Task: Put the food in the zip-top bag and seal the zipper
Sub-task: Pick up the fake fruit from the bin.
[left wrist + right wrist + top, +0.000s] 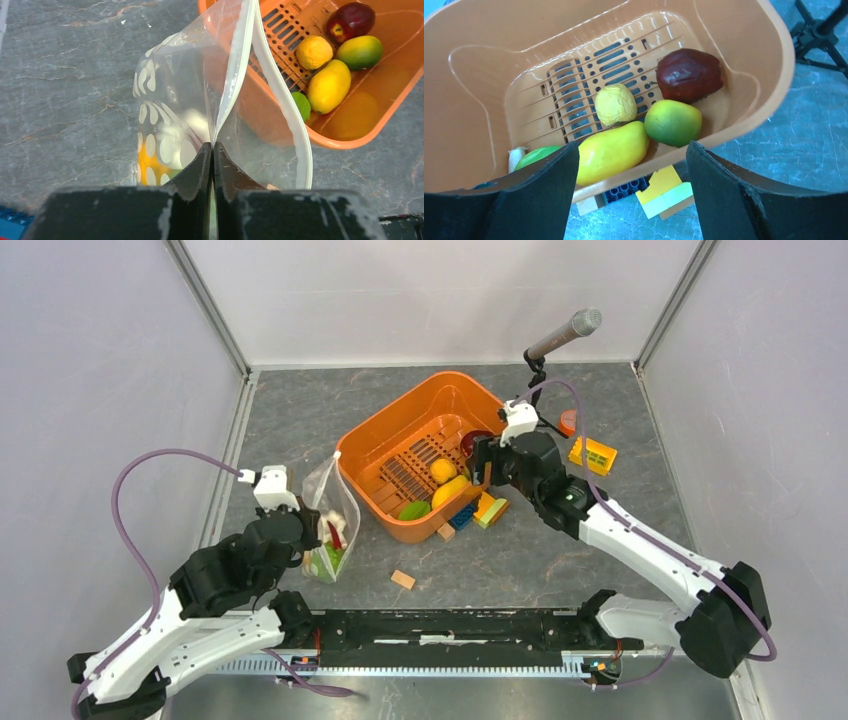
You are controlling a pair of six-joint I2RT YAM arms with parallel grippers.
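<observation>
Your left hand [213, 146] is closed tight on one lip of the zip-top bag [335, 510]. The bag stands on the counter [520, 560] at the left, its mouth tipped toward the near-left corner of the orange basket [395, 430]; whether the two touch I cannot tell. Some food already shows through the dots at the bottom. The zipper [280, 92] gapes in a narrow loop, so hold that pinch firm and draw the lip a little away from the far one, because the drop needs a wider mouth. In the basket lie the long yellow piece [611, 150], a round yellow piece [615, 104], a green-and-orange piece [672, 122] and a dark red piece [689, 75]. Your right hand [631, 150] hangs over them, fingers spread wide with nothing between them. I would take the long yellow piece first — it lies nearest and looks unobstructed. Close across its narrow width, since smooth plastic will likely slip from an endwise grip. Mind the basket wall coming out — and leave the building blocks [480, 512] beside it.
</observation>
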